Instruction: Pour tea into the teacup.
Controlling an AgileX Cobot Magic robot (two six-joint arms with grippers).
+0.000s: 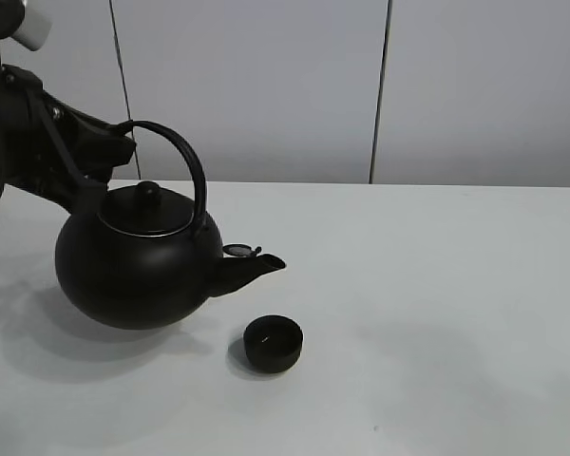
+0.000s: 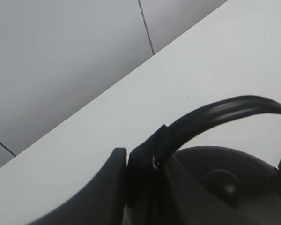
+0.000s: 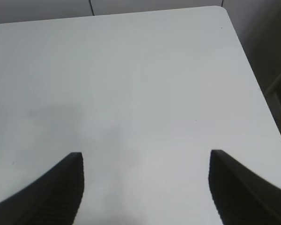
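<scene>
White table: left gripper clamps the kettle by its handle, right gripper gapes; centre spout over teacup, tip slowly.

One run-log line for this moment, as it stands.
left gripper shut on kettle | right gripper open over table | spout toward teacup, no stream seen

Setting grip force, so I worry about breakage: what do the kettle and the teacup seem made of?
The kettle looks like cast iron or coated metal: matte black with a faint sheen, and a bright metallic rim under its lid. The teacup is matte black too; ceramic or iron, the look leaves it open.
</scene>
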